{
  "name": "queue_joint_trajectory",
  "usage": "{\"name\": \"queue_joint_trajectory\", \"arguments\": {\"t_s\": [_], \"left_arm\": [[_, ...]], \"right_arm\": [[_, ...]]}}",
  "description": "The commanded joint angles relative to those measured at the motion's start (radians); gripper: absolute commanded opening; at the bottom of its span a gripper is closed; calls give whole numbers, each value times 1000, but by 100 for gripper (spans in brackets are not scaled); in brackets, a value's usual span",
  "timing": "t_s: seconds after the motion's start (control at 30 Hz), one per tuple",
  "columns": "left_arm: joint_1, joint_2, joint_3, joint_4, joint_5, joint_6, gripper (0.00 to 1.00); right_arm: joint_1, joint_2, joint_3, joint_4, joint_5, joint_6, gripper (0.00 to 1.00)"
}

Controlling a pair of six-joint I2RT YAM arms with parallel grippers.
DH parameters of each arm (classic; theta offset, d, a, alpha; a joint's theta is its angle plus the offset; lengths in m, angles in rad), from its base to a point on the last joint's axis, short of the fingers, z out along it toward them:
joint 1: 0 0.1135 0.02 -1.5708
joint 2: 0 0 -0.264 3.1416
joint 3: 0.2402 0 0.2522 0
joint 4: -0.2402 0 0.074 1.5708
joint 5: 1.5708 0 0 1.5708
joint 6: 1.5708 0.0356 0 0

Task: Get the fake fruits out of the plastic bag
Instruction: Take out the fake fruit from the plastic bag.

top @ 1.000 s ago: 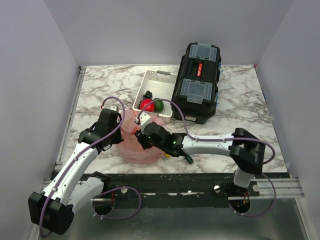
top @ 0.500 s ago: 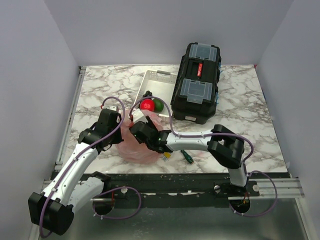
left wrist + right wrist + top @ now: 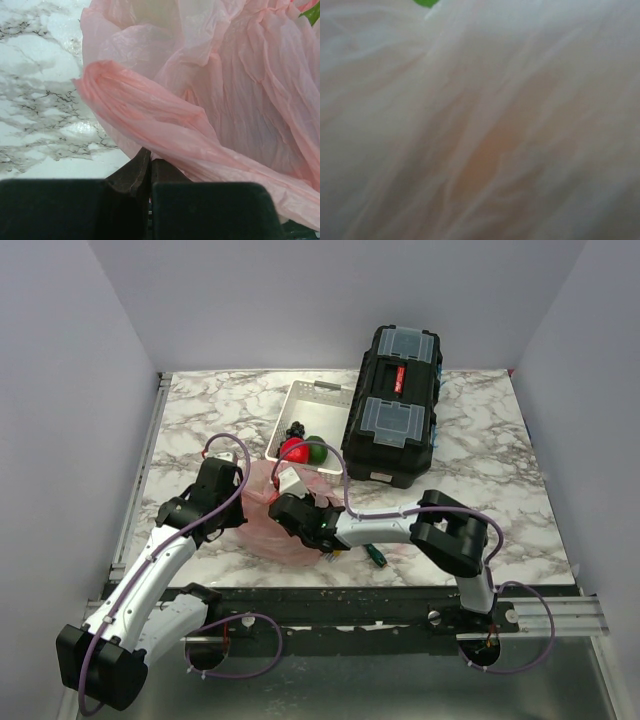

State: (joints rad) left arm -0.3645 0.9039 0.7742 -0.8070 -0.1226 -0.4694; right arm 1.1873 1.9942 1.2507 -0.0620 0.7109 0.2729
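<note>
- Left gripper fingers are pinched tight on a fold of the pink bag. We read this as anchoring it for the other arm.
- Right gripper is pressed into the bag, about halfway back on the tabletop, left of centre. We can't tell how wide its fingers are.
- Only the top view shows the red fruit and green fruit in the white tray, beside the toolbox.
- The right wrist view shows a bit of green at the top edge and otherwise only blurred plastic with an orange patch behind it, probably a fruit inside.
</note>
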Motion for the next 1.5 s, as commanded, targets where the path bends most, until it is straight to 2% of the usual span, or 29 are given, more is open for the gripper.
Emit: {"name": "queue_joint_trajectory", "arguments": {"t_s": [0.0,0.1,0.3,0.7,0.87,1.2,1.47], "left_arm": [[-5,-3,24,-1,-2,-2,0],[-4,-3,24,-3,-2,-2,0],[-5,-5,25,-4,-5,-3,0],[-8,-2,24,-3,-3,-3,0],[-10,-4,24,-3,-3,-3,0],[-11,1,24,-4,-5,-4,0],[-11,6,25,-6,-8,-5,0]], "right_arm": [[-3,55,-29,15,3,42,82],[-2,72,-16,30,-23,39,77],[-2,46,-10,75,-75,16,50],[-2,-180,-141,317,-340,-16,23],[-3,-240,-192,380,-427,-7,16],[-2,-354,-317,553,-643,10,12],[-2,-476,-345,574,-677,8,10]]}}
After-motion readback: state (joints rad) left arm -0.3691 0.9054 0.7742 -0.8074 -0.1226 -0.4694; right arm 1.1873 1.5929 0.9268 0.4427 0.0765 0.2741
